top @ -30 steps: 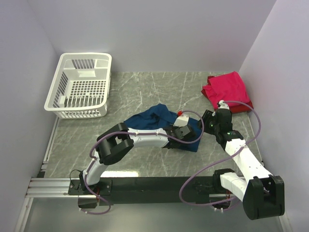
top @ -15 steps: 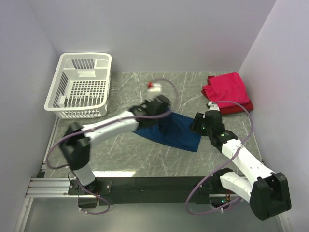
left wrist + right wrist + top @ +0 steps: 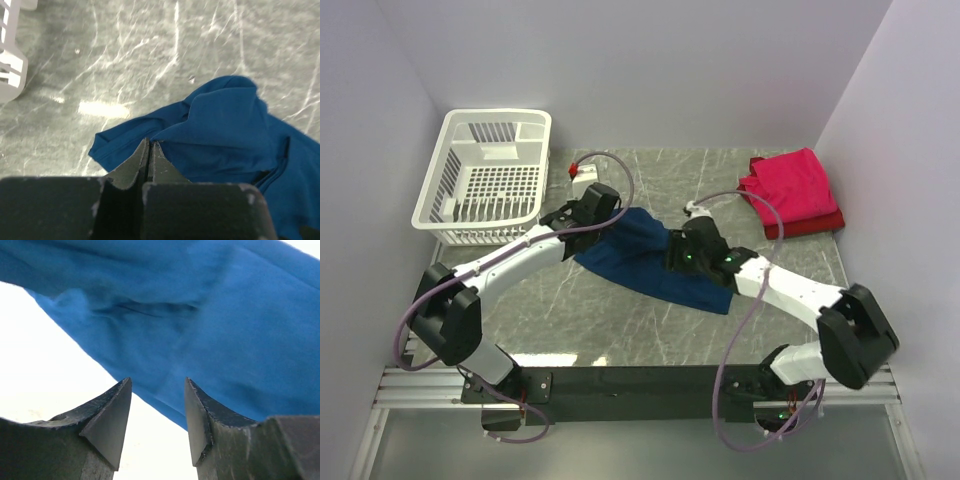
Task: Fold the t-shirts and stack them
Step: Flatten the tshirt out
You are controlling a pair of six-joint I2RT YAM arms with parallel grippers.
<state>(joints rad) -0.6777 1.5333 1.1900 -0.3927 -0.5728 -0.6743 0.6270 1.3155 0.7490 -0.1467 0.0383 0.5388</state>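
The navy blue t-shirt [image 3: 655, 265] lies crumpled mid-table; its print is hidden. My left gripper [image 3: 603, 212] is at its upper left part. In the left wrist view the gripper [image 3: 150, 142] is shut, its tips pinching a fold of the shirt [image 3: 225, 130]. My right gripper [image 3: 678, 255] is over the shirt's middle. In the right wrist view it [image 3: 157, 382] is open and empty, just above the shirt's edge [image 3: 225, 340]. A folded pinkish-red shirt [image 3: 790, 185] lies on a darker red one [image 3: 812, 226] at the back right.
A white slotted basket [image 3: 480, 236] stands at the back left, close to my left forearm; its corner shows in the left wrist view [image 3: 10, 70]. Walls close in the table on the left, back and right.
My left gripper has swung from the shirt's right side up and to the back left, dragging the shirt leftward. My right arm has moved left from near the red pile onto the shirt.
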